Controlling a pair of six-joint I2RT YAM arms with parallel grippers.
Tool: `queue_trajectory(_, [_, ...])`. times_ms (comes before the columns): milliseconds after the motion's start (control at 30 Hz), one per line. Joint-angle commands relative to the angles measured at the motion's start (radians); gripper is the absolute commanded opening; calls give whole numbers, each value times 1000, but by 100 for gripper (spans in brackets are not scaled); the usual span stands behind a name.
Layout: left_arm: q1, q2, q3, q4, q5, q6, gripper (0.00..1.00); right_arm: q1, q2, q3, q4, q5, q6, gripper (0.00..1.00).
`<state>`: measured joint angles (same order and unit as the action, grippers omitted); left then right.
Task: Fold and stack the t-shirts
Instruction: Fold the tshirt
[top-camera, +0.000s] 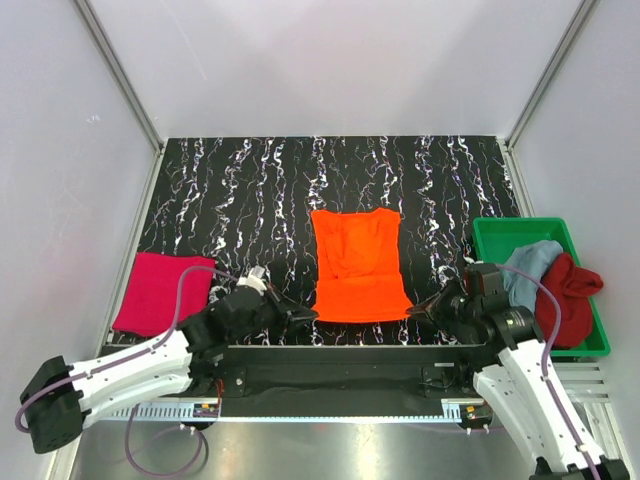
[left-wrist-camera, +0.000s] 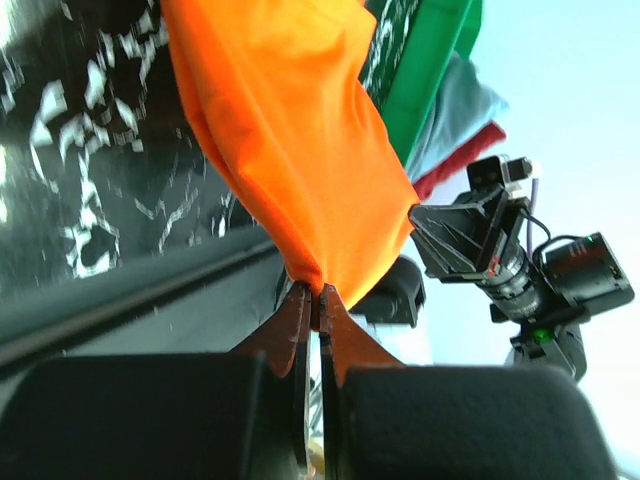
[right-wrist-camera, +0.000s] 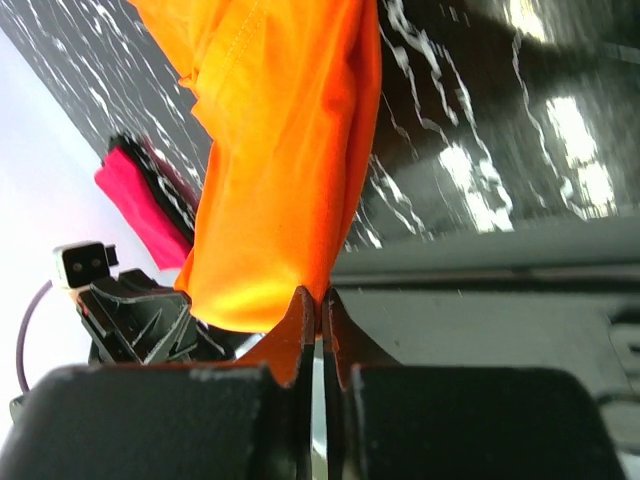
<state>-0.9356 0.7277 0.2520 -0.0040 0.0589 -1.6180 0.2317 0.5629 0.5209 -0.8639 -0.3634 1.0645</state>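
Five shirts are in view, one of each colour. At far left the magenta shirt (top-camera: 160, 292) lies folded flat on a folded black one, well apart from the others. Next comes the left gripper (top-camera: 305, 316), its jaws pinched tight on the near left corner of the orange shirt (top-camera: 360, 265); the left wrist view shows the cloth bunching into the closed tips. The orange shirt lies mid-table with its long axis running straight away from the arms, and what appears to be the neckline at the far end. Its near hem spans between the two grippers, so the whole garment lies beyond both tools and neither arm is the nearer. The right gripper (top-camera: 418, 312) is clamped the same way on the near right corner. As I judge it, the coming fold means carrying that hem away toward the neckline, both arms moving together. At far right, one green tray (top-camera: 520, 226) holds the light blue shirt (top-camera: 530, 265) and the dark red shirt (top-camera: 572, 295), crumpled and touching, the red one spilling over the rim.
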Motion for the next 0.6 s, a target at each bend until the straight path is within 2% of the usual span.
queue_trajectory(0, [-45,-50,12,-115,-56,-26,0,1,-53,31,-152,5,-8,0])
queue_trajectory(233, [-137,-50,148,-241,-126,-2,0,3,-103,126,-274,4,-47,0])
queue_trajectory(367, [-141,31,280,-330,-136,107,0,1,-61,194,-274,7,-63,0])
queue_trajectory(467, [-114,90,348,-338,-134,153,0,1,29,269,-256,15,-89,0])
queue_trajectory(567, [-10,136,386,-337,-65,203,0,1,133,330,-212,35,-123,0])
